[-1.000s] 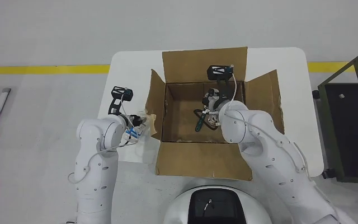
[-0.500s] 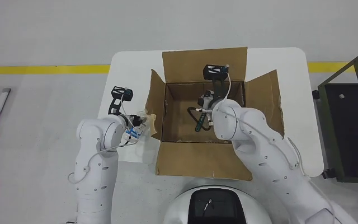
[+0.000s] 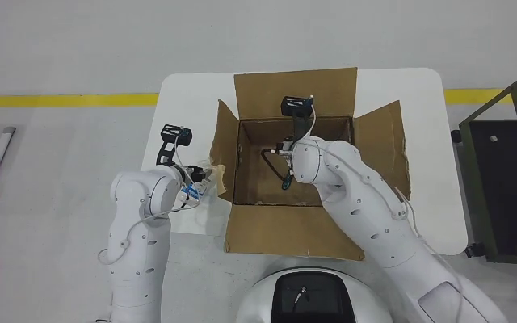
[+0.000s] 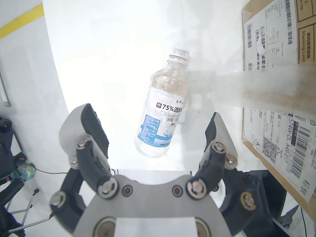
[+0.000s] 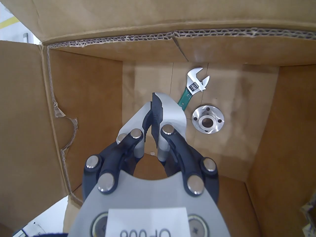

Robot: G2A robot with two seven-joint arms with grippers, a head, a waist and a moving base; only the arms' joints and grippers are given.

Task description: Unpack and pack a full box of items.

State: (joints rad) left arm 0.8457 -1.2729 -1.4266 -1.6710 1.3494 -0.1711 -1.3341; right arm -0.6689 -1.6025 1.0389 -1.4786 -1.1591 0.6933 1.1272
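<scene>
An open cardboard box (image 3: 295, 87) stands mid-table with its flaps spread. My right gripper (image 3: 277, 155) hangs inside it, and the right wrist view shows this gripper (image 5: 153, 114) shut with nothing held. On the box floor (image 5: 148, 80) beyond it lie a green-handled adjustable wrench (image 5: 193, 87) and a round metal flange (image 5: 208, 120), side by side and apart from the gripper. The wrench (image 3: 285, 181) also shows from above. Left of the box, a clear bottle (image 4: 163, 107) with a blue-and-white label lies on the white table. My left gripper (image 4: 151, 119) stands open around its lower half; the pads (image 4: 95, 127) do not touch it.
The box's left flap (image 4: 276, 38), covered in labels, leans out close beside the bottle. The white table (image 3: 190, 97) has bare room behind the left arm and along its right side (image 3: 428, 121). A dark cart (image 3: 493, 186) stands off the table's right edge.
My right arm has shifted slightly leftward inside the box, lowering its gripper a little. The left arm and bottle stay put.
</scene>
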